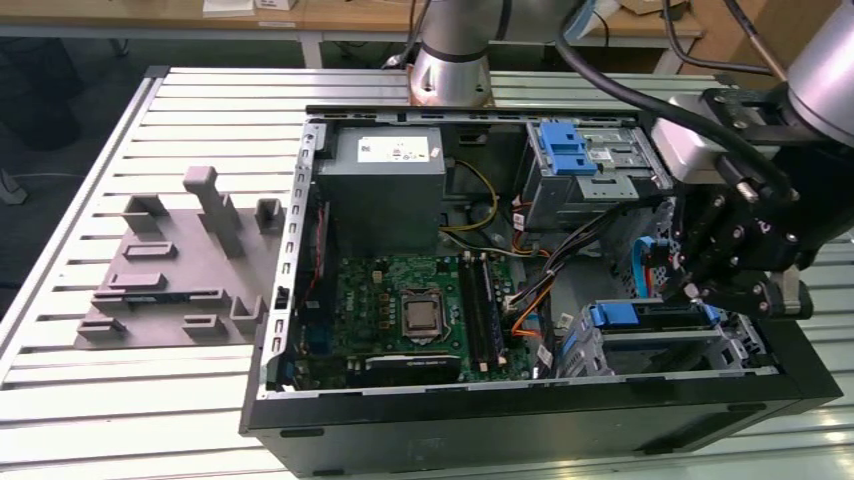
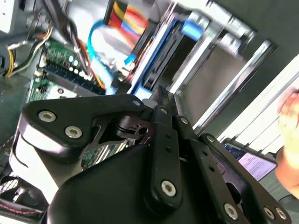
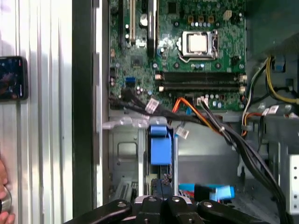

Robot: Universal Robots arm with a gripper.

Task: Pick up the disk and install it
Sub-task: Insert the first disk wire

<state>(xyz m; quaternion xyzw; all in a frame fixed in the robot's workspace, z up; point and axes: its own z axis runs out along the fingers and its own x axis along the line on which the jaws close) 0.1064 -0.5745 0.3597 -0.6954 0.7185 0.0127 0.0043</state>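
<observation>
**Arm and claw: appearance**

Claw: matte black, built of flat linkage bars pinned with round silver screw heads, seen close in the second wrist view. Above the claw sits a pale grey block, then a silver-grey rounded arm segment. Thick black cables loop behind it. Arm base column: polished silver.

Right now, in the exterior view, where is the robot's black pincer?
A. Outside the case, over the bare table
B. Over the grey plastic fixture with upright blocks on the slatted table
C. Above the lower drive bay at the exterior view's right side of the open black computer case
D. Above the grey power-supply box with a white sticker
C: in the exterior view the black pincer hangs over the blue-latched lower drive bay inside the open black computer case.
</observation>
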